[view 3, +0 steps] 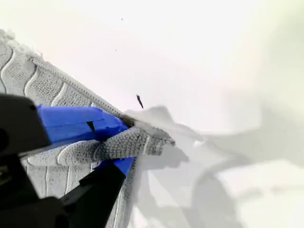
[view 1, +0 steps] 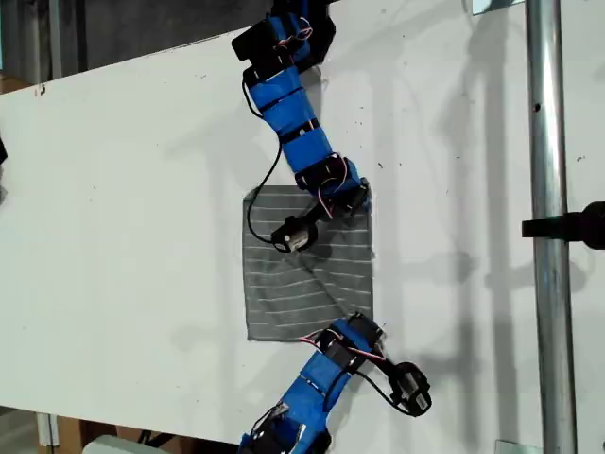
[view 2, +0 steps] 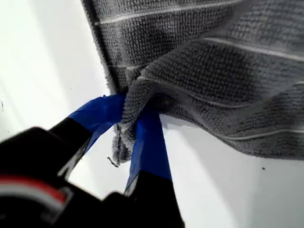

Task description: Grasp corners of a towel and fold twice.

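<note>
The grey striped towel lies mostly flat on the white table. In the exterior view, my first gripper reaches in from the bottom and is shut on the towel's lower right corner. The first wrist view shows that corner bunched between the blue fingers of my first gripper, with the towel puckering beyond. My second gripper, coming from the exterior view's top, is shut on the upper right corner. That corner is pinched in my second gripper, and the towel lies beside it.
A vertical metal pole with a black clamp stands at the exterior view's right. The white table extends well to the left of the towel. Black wrist cameras stick out from both arms.
</note>
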